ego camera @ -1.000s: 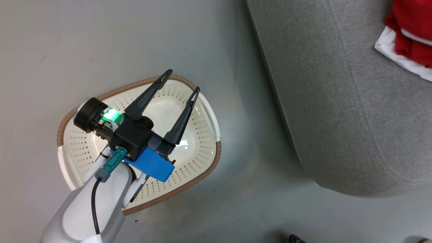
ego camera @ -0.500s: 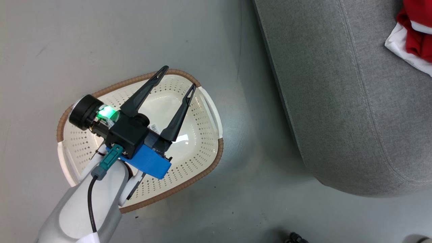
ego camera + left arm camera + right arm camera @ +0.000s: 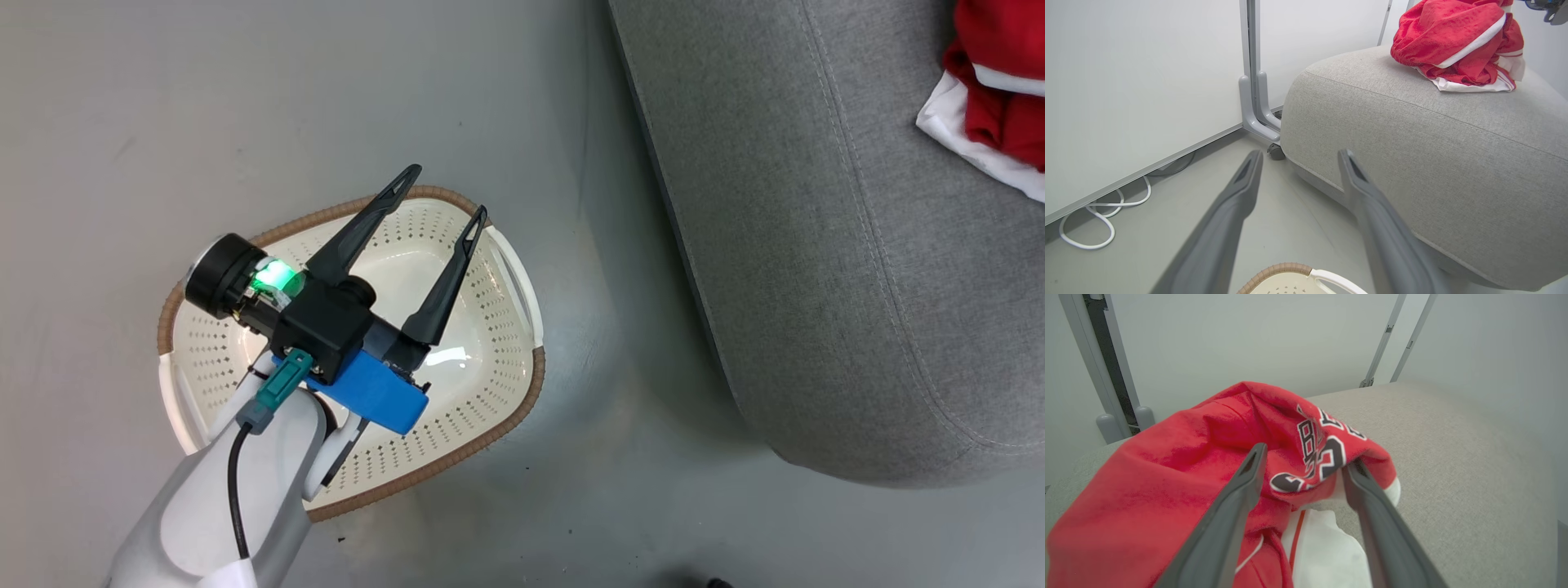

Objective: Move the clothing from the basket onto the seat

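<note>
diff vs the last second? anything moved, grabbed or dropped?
Nothing visibly moved on its own. The head view shifts slightly as a whole, so that is the camera. Nothing was taken or let go in the head views. Unchanged: left gripper open above the empty basket, red clothes on the sofa. Right gripper now stands open, a fold of the jersey between its fingers.

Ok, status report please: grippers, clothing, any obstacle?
Left gripper jaws open over basket, basket looks empty. Right gripper jaws open around clothing on seat. No obstacle seen.
</note>
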Available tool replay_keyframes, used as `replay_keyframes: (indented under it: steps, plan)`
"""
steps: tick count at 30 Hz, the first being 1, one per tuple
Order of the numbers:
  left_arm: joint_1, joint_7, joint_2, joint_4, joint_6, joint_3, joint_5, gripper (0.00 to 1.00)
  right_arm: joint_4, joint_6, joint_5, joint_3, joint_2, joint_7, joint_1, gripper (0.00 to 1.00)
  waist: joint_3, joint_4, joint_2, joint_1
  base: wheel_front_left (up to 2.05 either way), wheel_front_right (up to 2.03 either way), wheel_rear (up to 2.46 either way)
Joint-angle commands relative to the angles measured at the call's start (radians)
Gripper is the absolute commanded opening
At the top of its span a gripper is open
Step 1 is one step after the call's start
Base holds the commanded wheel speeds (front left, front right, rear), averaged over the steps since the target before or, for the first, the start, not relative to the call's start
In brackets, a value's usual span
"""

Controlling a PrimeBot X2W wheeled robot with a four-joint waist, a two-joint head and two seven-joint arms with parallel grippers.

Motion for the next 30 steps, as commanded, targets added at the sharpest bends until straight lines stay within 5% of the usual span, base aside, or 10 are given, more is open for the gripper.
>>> replay_keyframes:
  steps: [1, 20, 30]
  plan:
    - [0.003, -0.004, -0.004, 0.003, -0.002, -0.001, -0.008, 1.00, 0.006, 0.000, -0.003, 0.005, -0.012, -0.004, -0.001, 1.00, -0.018, 0.006, 0.0000, 0.0000, 0.00, 0.00, 0.00]
    - [0.161, -0.004, -0.106, 0.069, -0.002, 0.054, -0.057, 1.00, -0.003, 0.000, -0.002, 0.168, -0.032, -0.029, 0.201, 1.00, -0.309, 0.058, 0.0000, 0.0000, 0.00, 0.00, 0.00]
    - [0.308, -0.004, -0.160, 0.086, -0.002, 0.144, -0.064, 1.00, -0.214, 0.000, 0.080, 0.281, 0.037, -0.018, 0.437, 1.00, -0.482, 0.109, 0.0000, 0.0000, 0.00, 0.00, 0.00]
